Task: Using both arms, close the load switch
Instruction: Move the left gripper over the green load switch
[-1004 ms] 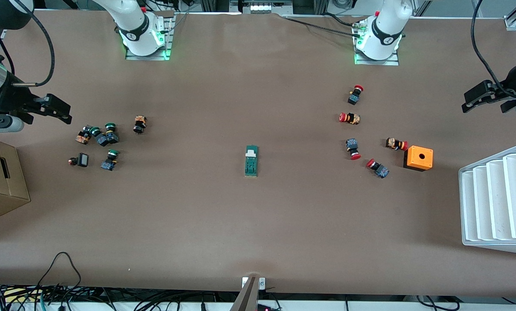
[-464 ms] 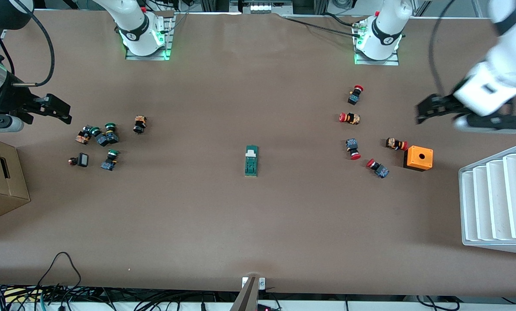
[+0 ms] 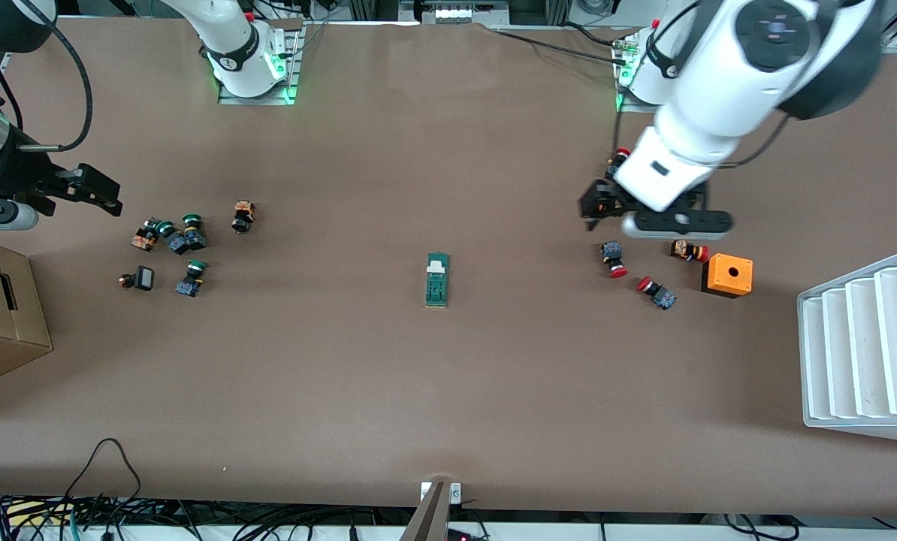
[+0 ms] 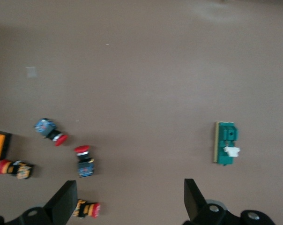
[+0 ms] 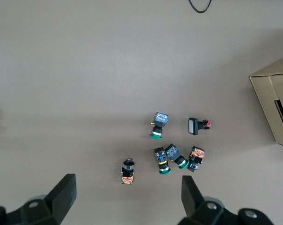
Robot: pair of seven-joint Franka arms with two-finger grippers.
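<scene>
The load switch (image 3: 437, 279) is a narrow dark-green block with a white lever piece at the end farther from the front camera. It lies flat at the table's middle, and shows in the left wrist view (image 4: 226, 143) too. My left gripper (image 3: 597, 207) is open and empty in the air over the red-capped buttons, well toward the left arm's end from the switch; its fingers (image 4: 66, 202) stand wide apart. My right gripper (image 3: 107, 194) is open and empty, and waits over the table's edge at the right arm's end, by the green-capped buttons (image 5: 172, 157).
Several red-capped push buttons (image 3: 614, 259) and an orange box with a hole (image 3: 728, 274) lie under and beside the left gripper. A white stepped rack (image 3: 862, 346) stands at that end. Green-capped buttons (image 3: 182, 240) and a cardboard box (image 3: 1, 315) sit at the right arm's end.
The left arm has swung in from the table's edge toward the middle, and its gripper is now over the red-capped buttons. The right arm and the switch have not moved.
</scene>
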